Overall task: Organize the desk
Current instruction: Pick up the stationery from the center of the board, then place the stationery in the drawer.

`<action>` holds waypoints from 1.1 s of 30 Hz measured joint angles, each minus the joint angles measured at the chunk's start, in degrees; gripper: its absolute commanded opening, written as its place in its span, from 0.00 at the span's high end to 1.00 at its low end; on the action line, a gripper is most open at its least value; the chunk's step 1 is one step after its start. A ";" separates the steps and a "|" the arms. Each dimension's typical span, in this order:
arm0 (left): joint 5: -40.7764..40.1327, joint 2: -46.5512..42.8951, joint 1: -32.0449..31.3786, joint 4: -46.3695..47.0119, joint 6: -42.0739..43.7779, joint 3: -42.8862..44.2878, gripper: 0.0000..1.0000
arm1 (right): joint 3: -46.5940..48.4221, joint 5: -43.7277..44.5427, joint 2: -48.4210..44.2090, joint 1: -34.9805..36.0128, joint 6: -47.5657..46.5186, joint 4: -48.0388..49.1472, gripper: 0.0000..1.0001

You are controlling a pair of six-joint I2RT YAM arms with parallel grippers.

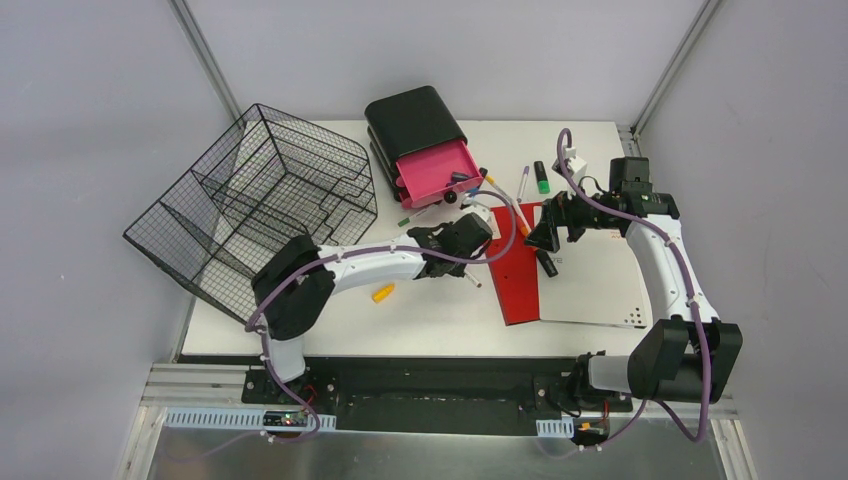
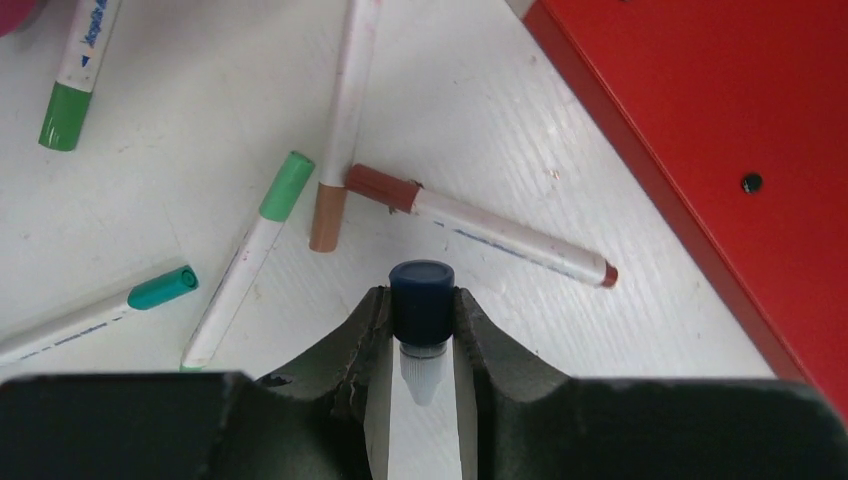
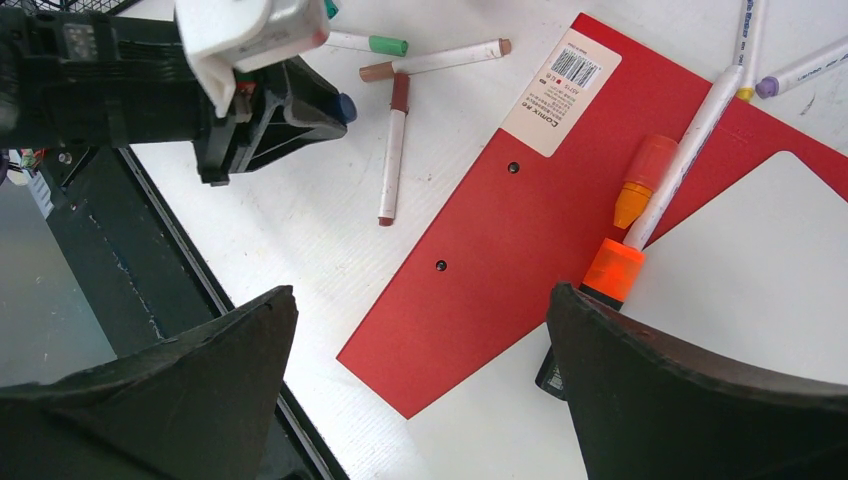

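White surface fills the middle of the top view and carries everything; clutter sits in its centre and far half.

Step in hand, as I read it: pick-and-sort of loose markers. The left claw is narrow and clamped on a blue-capped marker, cap poking out past the fingertips. Can't tell if it's lifted clear or just off the surface.

Below it lie a brown-capped marker and a green-capped marker, plus others, all apart from the claw.

Next move, a guess: carry the held marker back toward the pink drawer, which stands open from the black drawer unit at the far edge. That needs a lift first so the barrel clears the loose markers, then a swing away from the right arm, which is close by.

The wire basket sits tilted at the far left, another possible home.

Pose: the left arm reaches low from its base rightward across the surface, wrist pointing at the red edge of the notebook. The right arm has its elbow raised and wrist bent inward. The right claw is spread wide, holds nothing and hovers over the red cover. An orange marker lies on that cover, near its right finger.
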 measured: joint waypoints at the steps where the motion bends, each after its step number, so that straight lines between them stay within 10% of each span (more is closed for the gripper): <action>1: 0.87 -0.59 0.00 0.81 1.51 -0.59 1.00 | 0.00 0.00 0.00 0.02 0.00 0.00 0.01; 33: 14.34 -11.91 10.45 10.78 21.22 -1.66 1.00 | 0.00 0.00 0.00 0.28 -0.48 -0.22 0.01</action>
